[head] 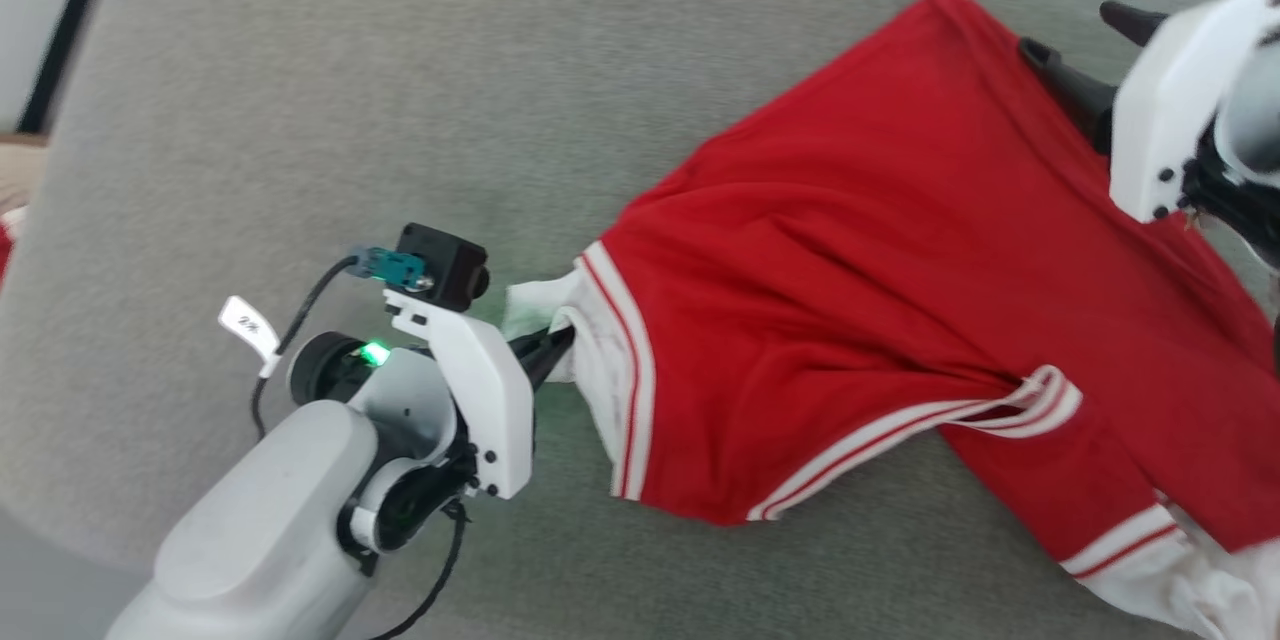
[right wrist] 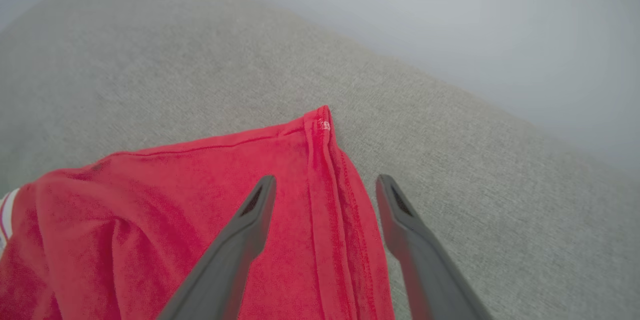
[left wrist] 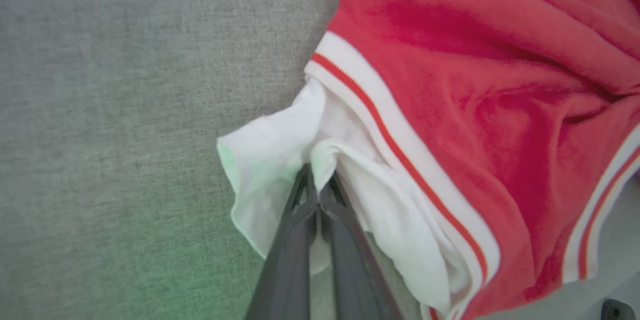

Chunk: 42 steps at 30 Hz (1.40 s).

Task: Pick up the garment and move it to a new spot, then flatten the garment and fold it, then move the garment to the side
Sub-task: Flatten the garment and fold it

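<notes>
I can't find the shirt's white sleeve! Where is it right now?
In the head view the white sleeve sits mid-picture at the left end of the red shirt, pinched in the left claw on the grey cushion.

The left arm's pale grey, smooth rounded forearm shell (head: 250, 530) meets a black wrist joint with a glowing green light (head: 375, 353). A white plastic bracket (head: 495, 390) dotted with small dark screws carries a black boxy camera (head: 445, 265) and a teal plug (head: 392, 265). A thin black cable (head: 312, 295) bears a white paper tag (head: 248, 328). The left gripper (left wrist: 317, 180) and right gripper (right wrist: 326, 180) each have 2 long, dark grey, tapered fingers. The right arm's white bracket (head: 1165, 110) also shows dark screws.
</notes>
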Tool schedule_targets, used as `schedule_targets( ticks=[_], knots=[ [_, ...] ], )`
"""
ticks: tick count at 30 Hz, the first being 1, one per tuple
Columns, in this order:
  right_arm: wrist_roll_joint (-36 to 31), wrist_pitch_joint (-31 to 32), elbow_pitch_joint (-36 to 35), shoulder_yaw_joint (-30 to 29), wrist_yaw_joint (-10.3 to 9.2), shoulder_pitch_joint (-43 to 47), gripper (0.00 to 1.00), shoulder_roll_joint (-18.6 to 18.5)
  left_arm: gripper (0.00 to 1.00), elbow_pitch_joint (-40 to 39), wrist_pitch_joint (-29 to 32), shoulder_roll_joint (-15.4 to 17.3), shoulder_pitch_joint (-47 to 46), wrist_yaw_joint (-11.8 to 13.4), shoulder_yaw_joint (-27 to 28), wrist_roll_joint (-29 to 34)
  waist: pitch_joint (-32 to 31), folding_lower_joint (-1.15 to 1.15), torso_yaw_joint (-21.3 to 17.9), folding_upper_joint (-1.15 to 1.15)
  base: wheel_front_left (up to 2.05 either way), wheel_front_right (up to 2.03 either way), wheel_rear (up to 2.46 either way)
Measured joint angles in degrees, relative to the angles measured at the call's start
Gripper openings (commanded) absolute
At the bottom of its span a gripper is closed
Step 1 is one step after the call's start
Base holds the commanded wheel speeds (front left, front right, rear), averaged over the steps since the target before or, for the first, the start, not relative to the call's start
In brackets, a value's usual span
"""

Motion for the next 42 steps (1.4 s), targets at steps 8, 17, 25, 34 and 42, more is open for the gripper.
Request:
schedule_targets(
  ticks=[8, 17, 25, 34, 42],
  knots=[
    [1.98, 2.58, 18.83, 12.11, 0.00, -12.76, 1.00, -1.76, 0.00, 3.24, -0.80, -3.35, -1.81, -2.38, -1.85, 0.60, -0.04, 0.00, 5.07, 0.00, 0.00, 0.00, 0.00],
    [6.03, 7.00, 33.22, 22.06, 0.01, -19.37, 1.00, -2.82, 0.00, 7.00, -1.94, -6.83, -3.49, -5.04, -3.59, 0.87, 0.27, 0.00, 9.96, 0.00, 0.00, 0.00, 0.00],
    [10.33, 7.78, 39.82, 25.17, 0.00, -21.42, 0.38, -2.33, 0.00, 9.59, -2.81, -8.28, -4.64, -6.16, -3.94, 0.86, 1.02, 0.00, 11.99, 0.00, 0.00, 0.00, 0.00],
    [13.78, 5.80, 40.12, 27.92, 0.03, -23.19, 0.00, -2.96, 0.00, 11.36, -2.93, -6.54, -6.29, -6.46, -2.81, 0.30, 0.71, 0.00, 10.05, 0.00, 0.00, 0.00, 0.00],
    [16.84, 1.87, 34.65, 29.02, 0.02, -23.78, 0.00, -7.12, 0.00, 10.53, 0.64, -0.91, -12.39, -5.77, -0.35, 0.63, -0.68, 0.00, 5.64, 0.00, 0.00, 0.00, 0.00]
  ],
)
